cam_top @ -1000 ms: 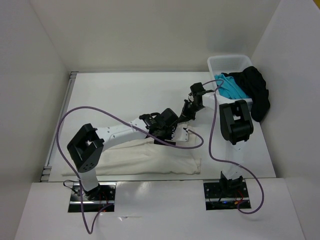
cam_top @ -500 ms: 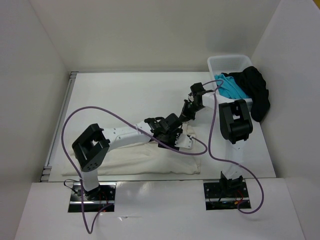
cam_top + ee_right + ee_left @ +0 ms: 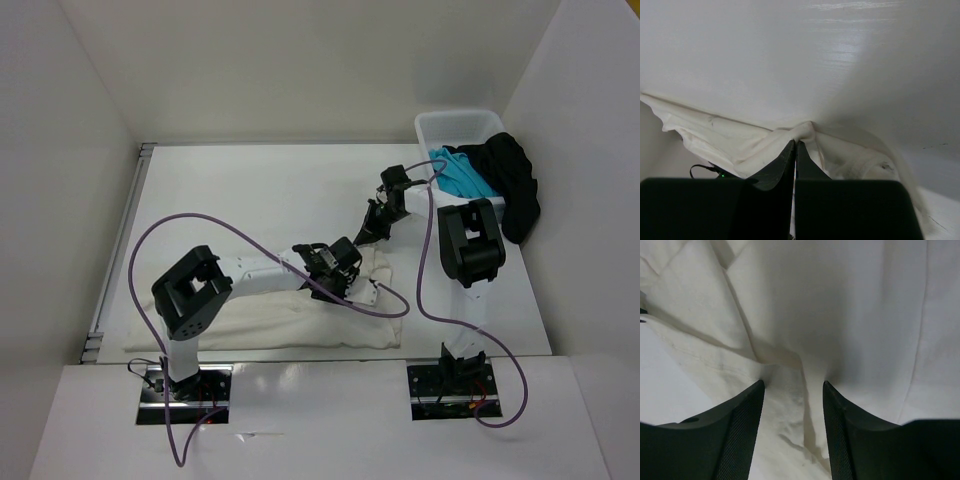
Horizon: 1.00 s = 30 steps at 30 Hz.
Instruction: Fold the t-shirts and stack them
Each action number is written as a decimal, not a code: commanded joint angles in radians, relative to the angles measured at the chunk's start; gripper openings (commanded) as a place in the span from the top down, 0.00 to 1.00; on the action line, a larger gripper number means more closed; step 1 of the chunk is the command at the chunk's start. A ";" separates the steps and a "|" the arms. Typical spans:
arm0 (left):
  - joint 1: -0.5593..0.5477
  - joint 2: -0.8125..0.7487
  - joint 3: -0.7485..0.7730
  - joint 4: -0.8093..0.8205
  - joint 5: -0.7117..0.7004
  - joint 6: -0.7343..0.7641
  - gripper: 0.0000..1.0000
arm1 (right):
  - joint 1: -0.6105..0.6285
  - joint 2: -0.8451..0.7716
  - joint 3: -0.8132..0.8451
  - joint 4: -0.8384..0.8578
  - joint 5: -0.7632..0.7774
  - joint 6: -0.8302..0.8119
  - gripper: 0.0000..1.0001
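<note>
Your left hand point(image 3: 338, 272) has slid back toward the near edge and squeezed half shut, with cloth bunched between its fingers point(image 3: 747, 420). Your right hand point(image 3: 370, 232) stays shut on the cream shirt's point(image 3: 260, 320) far right corner. A fold looks ready to start. The shirt lies long, left to right, along the tabletop's point(image 3: 250, 190) near edge; which end is the neck, I cannot tell.

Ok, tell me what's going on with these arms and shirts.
Both arms are working the cream-white t-shirt at the near edge of the table. The right gripper is shut on a pinch of its cloth; the left gripper straddles a fold, jaws apart. The turquoise t-shirt lies in the basket, the black t-shirt draped over its rim.
</note>
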 commanded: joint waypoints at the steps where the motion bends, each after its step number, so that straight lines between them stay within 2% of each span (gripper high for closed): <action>1: 0.001 0.006 0.000 0.059 -0.016 0.007 0.42 | -0.007 0.002 0.024 0.040 -0.002 -0.008 1.00; 5: 0.001 0.006 -0.018 0.099 -0.057 0.007 0.52 | -0.007 0.002 0.015 0.040 -0.002 -0.008 1.00; 6: 0.001 0.015 -0.018 0.099 -0.057 0.007 0.59 | -0.007 0.002 0.014 0.040 -0.002 -0.008 1.00; 10: 0.001 0.025 -0.027 0.099 -0.057 0.007 0.71 | -0.007 -0.007 0.014 0.040 -0.002 -0.017 1.00; 14: 0.001 0.034 -0.027 0.085 -0.047 0.007 0.70 | -0.007 -0.017 0.014 0.040 -0.002 -0.017 1.00; 16: 0.001 0.034 -0.027 0.074 -0.047 0.007 0.58 | -0.007 -0.017 0.014 0.040 -0.002 -0.017 1.00; 19: 0.001 0.034 -0.037 0.074 -0.047 0.007 0.51 | -0.007 -0.017 0.014 0.040 -0.002 -0.017 1.00; 22: 0.001 0.034 -0.037 0.074 -0.047 0.007 0.50 | -0.007 -0.017 0.014 0.040 -0.002 -0.017 1.00; 25: 0.001 0.034 -0.037 0.074 -0.047 0.007 0.57 | -0.007 -0.017 0.005 0.040 -0.002 -0.017 1.00; 29: 0.001 0.034 -0.037 0.074 -0.047 0.007 0.84 | -0.007 -0.026 0.005 0.040 -0.002 -0.017 1.00; 30: 0.001 0.034 -0.037 0.074 -0.056 0.007 0.87 | -0.007 -0.026 0.005 0.040 -0.002 -0.017 1.00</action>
